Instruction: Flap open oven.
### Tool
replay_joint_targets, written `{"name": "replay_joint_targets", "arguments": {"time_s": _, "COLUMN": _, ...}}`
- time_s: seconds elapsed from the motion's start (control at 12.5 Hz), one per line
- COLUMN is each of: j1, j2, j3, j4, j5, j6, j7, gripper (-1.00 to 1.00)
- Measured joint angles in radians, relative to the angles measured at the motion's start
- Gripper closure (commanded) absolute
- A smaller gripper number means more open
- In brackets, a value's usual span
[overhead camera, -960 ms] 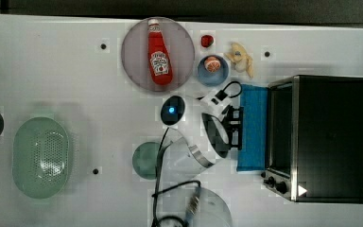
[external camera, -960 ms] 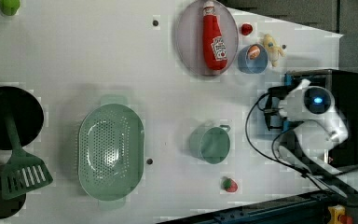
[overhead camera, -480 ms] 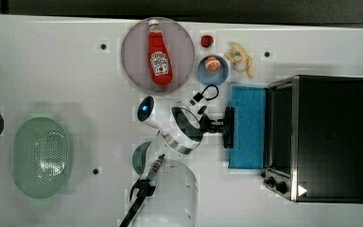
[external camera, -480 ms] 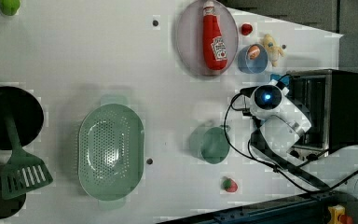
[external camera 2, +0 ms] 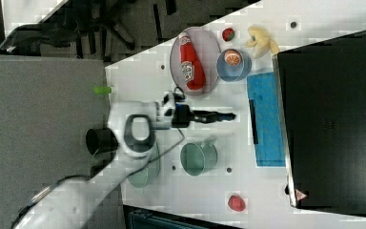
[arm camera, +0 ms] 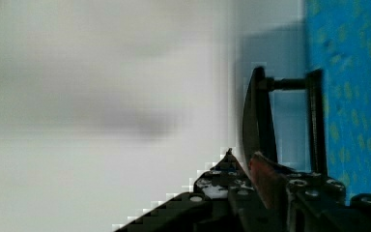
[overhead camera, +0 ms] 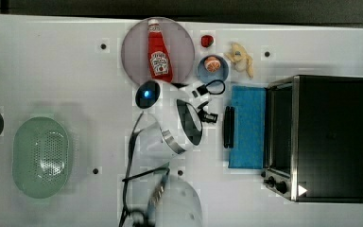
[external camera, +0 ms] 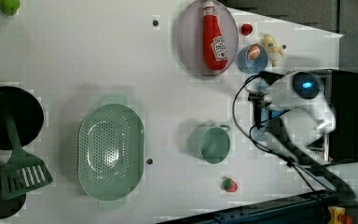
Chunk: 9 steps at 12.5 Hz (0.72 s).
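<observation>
The big boxy black-topped toaster oven [overhead camera: 331,137] sits at the top view's right on the white table [overhead camera: 66,75], its blue glass door [overhead camera: 248,126] lying flat open. The white robot arm [external camera 2: 128,133] points its black gripper [external camera 2: 224,116] at the door's bar handle [overhead camera: 228,126], just short of it, holding nothing. Its fingers are slightly parted.

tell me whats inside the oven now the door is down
The oven door lies flapped down flat, blue glass up. In the top view the open mouth shows only a dark cavity; any rack or food inside is hidden under the black roof.
</observation>
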Motion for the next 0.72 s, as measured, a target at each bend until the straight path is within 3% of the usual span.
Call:
{"name": "replay_joint_targets", "arguments": {"time_s": 0.4, "j1": -0.005, "j2": -0.318, "j3": -0.032, "j4": 0.023, "j5": 0.304, "j6": -0.066, "j7": 0.0, "gripper": 0.65}}
{"name": "replay_joint_targets", "arguments": {"time_s": 0.72, "j1": -0.014, "j2": -0.465, "j3": -0.057, "j4": 0.082, "j5": 0.408, "j6": -0.241, "j7": 0.0, "gripper": 0.65}}
